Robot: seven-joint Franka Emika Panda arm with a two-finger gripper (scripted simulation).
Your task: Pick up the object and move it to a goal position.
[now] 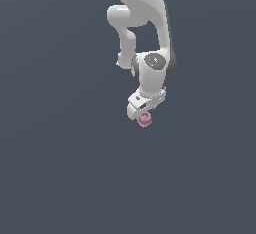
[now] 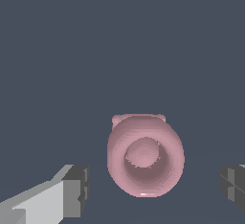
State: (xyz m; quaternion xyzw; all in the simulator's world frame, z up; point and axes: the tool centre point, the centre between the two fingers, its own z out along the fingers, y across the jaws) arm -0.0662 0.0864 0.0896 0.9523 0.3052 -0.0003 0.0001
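Note:
The object [image 1: 145, 120] is a tiny pink rounded thing with a ring-like top, lying on the flat grey floor just below my white gripper [image 1: 141, 114]. In the wrist view the pink object [image 2: 145, 156] shows its open ring from above and sits between my two fingers, one dark pad [image 2: 76, 191] on one side and the other pad [image 2: 233, 187] on the other. The gripper [image 2: 154, 189] is open, with clear gaps between each pad and the object. Nothing is held.
The plain dark grey floor [image 1: 60, 168] fills both views. The white arm [image 1: 145, 23] comes down from the top of the exterior view.

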